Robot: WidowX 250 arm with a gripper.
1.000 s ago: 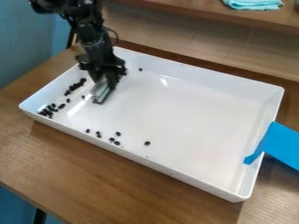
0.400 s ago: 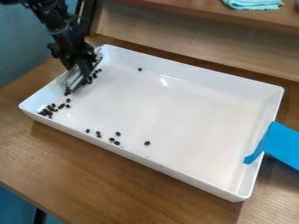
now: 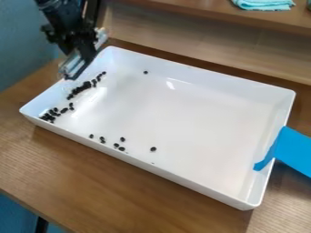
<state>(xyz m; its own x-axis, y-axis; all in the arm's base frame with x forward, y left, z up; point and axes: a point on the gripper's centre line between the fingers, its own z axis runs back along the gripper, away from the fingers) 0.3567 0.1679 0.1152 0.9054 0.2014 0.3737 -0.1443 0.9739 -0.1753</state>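
The gripper (image 3: 74, 68) hangs above the left wall of the white tray (image 3: 200, 118), near the tray's back left corner. A pale, clear-looking flat piece (image 3: 72, 63) is at its lower end; how it is held cannot be made out. Just below, a row of small black beans (image 3: 85, 86) runs along the inside of the left wall. A second cluster of beans (image 3: 47, 116) lies in the front left corner. Several loose beans (image 3: 121, 148) are scattered near the front wall, and a single bean (image 3: 146, 72) lies near the back wall.
Blue tape (image 3: 293, 150) sticks to the tray's right wall and runs off to the right. The tray stands on a wooden table (image 3: 121, 191). Behind it is a raised wooden shelf (image 3: 194, 9) with a folded turquoise cloth (image 3: 263, 4).
The gripper moved left across the tray to its left wall, then rose above it. Some beans beside the left wall shifted, and their row now reaches farther back.
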